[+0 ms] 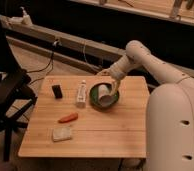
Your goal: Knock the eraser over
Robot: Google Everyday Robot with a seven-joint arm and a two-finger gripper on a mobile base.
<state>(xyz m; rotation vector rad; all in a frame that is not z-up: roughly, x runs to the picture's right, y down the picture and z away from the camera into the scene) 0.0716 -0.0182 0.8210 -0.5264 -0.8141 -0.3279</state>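
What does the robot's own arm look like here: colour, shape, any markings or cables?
The arm is white, built of thick, rounded tubular segments joined by bulbous joints. The large near segment carries a few small dark round marks on its side. No loose cables show on it. The gripper, at the arm's end over the green bowl, looks a duller beige-grey.

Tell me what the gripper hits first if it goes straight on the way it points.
Probably the green bowl: the gripper hangs over it, pointing down and left. The tube and the eraser lie farther left, so it would miss them, though depth is unclear.
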